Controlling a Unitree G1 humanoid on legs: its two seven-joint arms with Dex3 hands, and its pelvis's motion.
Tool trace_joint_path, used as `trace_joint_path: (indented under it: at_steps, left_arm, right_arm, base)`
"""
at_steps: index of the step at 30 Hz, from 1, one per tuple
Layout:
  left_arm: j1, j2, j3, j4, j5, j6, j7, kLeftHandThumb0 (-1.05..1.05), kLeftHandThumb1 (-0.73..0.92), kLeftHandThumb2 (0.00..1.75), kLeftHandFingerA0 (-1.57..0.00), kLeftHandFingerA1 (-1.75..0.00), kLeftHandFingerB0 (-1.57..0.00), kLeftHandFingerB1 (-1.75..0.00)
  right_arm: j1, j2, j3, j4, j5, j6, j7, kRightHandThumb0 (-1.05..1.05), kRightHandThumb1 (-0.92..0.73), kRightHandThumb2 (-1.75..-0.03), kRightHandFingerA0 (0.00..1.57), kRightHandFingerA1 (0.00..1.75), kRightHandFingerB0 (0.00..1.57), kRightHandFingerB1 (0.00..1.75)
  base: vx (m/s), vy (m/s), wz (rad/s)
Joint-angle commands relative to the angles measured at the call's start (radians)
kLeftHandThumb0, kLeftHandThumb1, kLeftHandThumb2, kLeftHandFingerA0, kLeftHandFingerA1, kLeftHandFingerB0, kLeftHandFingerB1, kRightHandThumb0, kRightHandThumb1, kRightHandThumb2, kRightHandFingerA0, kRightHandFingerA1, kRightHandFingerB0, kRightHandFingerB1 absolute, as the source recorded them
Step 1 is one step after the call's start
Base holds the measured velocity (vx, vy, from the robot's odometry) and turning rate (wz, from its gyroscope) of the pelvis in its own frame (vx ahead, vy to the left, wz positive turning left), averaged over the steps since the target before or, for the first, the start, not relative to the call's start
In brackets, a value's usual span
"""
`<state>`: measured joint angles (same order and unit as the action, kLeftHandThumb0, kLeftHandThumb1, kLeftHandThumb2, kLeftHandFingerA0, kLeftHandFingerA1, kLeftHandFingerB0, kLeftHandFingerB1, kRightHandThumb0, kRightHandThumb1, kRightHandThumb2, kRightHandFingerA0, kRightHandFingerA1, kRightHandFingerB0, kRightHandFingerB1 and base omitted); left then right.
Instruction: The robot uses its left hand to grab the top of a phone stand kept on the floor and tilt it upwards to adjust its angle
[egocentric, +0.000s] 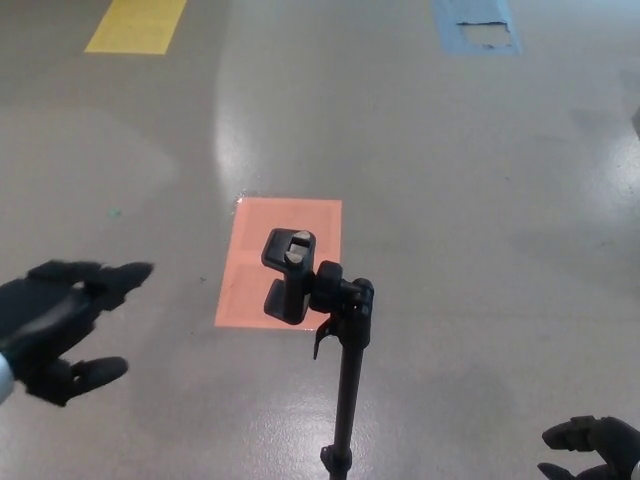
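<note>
A black phone stand (345, 380) rises from the floor at the lower middle of the head view. Its clamp head (289, 276) sits at the top of the pole, over an orange floor patch, with no phone in it. My left hand (60, 325) is at the left edge, well to the left of the clamp and apart from it, open with fingers spread and blurred. Only the fingertips of my right hand (590, 448) show in the bottom right corner, far from the stand.
An orange rectangle (250, 250) is marked on the grey glossy floor behind the clamp. A yellow patch (135, 25) lies at the top left and a blue one (478, 25) at the top right.
</note>
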<state>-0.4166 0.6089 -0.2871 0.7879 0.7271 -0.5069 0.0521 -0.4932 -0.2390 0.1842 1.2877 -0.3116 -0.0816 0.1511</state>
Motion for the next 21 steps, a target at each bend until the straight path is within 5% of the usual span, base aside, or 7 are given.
trace_joint_path:
  at_steps: [1,14,15,16,17,21]
  left_arm:
    - [0.032,-0.038,0.027,0.179,-0.073,-0.020,0.092,-0.87,0.80,1.12,-0.07,-0.26,-0.06,-0.13]
    - [0.175,-0.162,0.151,0.482,-0.214,0.085,0.143,-0.87,0.73,1.05,-0.10,-0.31,-0.09,-0.22]
    - [0.187,-0.169,0.169,0.496,-0.227,0.088,0.154,-0.82,0.72,0.82,-0.11,-0.29,-0.06,-0.21]
    - [0.190,-0.171,0.174,0.500,-0.229,0.088,0.157,-0.82,0.72,0.82,-0.11,-0.29,-0.06,-0.21]
    - [0.197,-0.173,0.186,0.509,-0.237,0.095,0.152,-0.86,0.72,1.03,-0.09,-0.30,-0.09,-0.22]
    - [0.213,-0.173,0.214,0.533,-0.258,0.124,0.130,-0.87,0.74,1.06,-0.09,-0.28,-0.09,-0.20]
  right_arm:
    - [0.059,-0.004,0.001,0.003,0.000,-0.014,-0.011,-0.51,-0.70,-0.61,0.25,0.36,0.26,0.32]
    - [0.117,0.014,0.009,0.004,-0.004,-0.009,-0.037,-0.49,-0.70,-0.61,0.26,0.35,0.26,0.32]
    - [0.118,0.014,0.006,0.005,-0.001,-0.011,-0.037,-0.48,-0.70,-0.61,0.26,0.36,0.25,0.32]
    - [0.119,0.014,0.005,0.005,-0.001,-0.012,-0.037,-0.48,-0.70,-0.61,0.26,0.36,0.25,0.32]
    - [0.121,0.015,0.003,0.007,0.001,-0.013,-0.036,-0.48,-0.70,-0.61,0.26,0.36,0.25,0.32]
    - [0.116,0.017,0.001,0.010,0.001,-0.007,-0.042,-0.48,-0.70,-0.61,0.26,0.35,0.26,0.32]
  base:
    - [0.00,0.000,0.00]
    - [0.00,0.000,0.00]
    - [0.00,0.000,0.00]
    - [0.00,0.000,0.00]
    - [0.00,0.000,0.00]
    - [0.00,0.000,0.00]
